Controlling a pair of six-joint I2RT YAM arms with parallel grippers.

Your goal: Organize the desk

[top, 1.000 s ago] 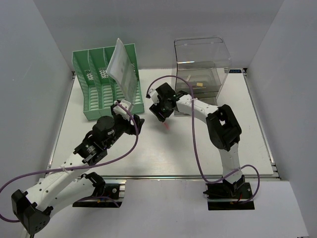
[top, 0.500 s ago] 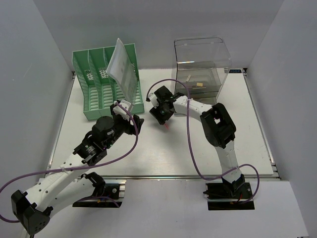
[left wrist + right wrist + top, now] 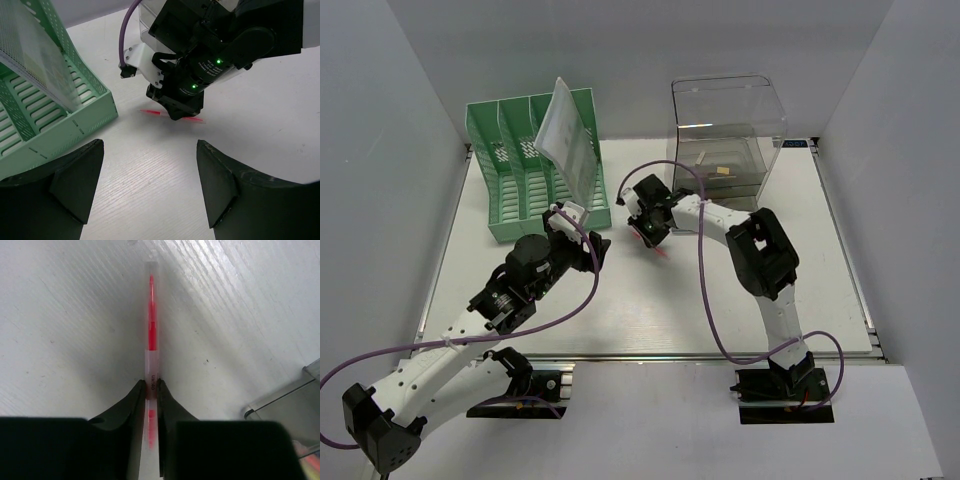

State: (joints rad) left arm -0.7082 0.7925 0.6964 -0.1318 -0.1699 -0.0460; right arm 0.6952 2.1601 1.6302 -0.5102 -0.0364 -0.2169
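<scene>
Here, a slim red pen (image 3: 151,335) lying on the white bench (image 3: 650,310) is clamped between the right fingers (image 3: 136,401), a little left of the clear drawer box (image 3: 725,130). The left fingers (image 3: 75,175) are held wide apart, well above the bench, beside the green file rack (image 3: 520,190), in which a clear sleeve (image 3: 565,140) is stood.
</scene>
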